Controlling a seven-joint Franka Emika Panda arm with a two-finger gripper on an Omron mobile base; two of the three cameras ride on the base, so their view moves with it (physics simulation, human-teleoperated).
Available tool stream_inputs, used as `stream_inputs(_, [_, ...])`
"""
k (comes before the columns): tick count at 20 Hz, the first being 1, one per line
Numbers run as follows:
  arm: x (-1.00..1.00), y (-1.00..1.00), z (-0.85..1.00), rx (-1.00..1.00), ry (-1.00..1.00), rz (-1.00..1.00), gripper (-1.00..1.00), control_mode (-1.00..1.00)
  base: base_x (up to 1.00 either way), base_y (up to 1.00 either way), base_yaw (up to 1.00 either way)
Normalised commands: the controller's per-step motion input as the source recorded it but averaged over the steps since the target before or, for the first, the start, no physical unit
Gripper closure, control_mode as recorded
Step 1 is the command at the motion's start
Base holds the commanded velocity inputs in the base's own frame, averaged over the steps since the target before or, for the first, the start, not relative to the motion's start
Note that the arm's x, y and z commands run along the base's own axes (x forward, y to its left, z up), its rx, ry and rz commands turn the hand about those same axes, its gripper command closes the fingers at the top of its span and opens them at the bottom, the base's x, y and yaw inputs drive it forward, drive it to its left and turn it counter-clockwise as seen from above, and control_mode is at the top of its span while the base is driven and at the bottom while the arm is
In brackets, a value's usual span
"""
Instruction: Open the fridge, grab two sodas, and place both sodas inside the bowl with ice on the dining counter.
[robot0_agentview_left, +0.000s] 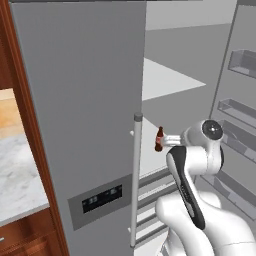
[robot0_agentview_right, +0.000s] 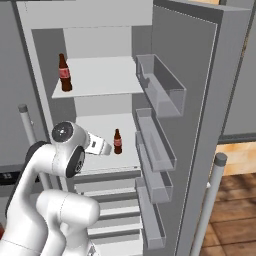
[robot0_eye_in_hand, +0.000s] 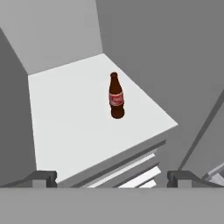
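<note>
Fingers spread wide and empty, the gripper (robot0_eye_in_hand: 112, 179) faces the lower soda (robot0_eye_in_hand: 116, 96) standing upright mid-shelf in the open fridge (robot0_agentview_right: 100, 85); a careless reach could topple it.

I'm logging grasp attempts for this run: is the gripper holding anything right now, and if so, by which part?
Nothing is held. The gripper is open, short of the soda bottle, which stands upright and untouched on the fridge shelf.
</note>
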Motion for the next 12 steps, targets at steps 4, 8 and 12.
stream_inputs(4, [0.21, 0.0, -0.31, 0.0, -0.26, 0.0, -1.0, -1.0, 0.0, 0.0, 0.0])
stream_inputs(8, [0.24, 0.0, -0.42, -0.02, -0.2, 0.0, -1.0, -1.0, 0.0, 0.0, 0.0])
stream_inputs(12, [0.2, 0.0, -0.36, -0.03, -0.06, -0.01, -1.0, -1.0, 0.0, 0.0, 0.0])
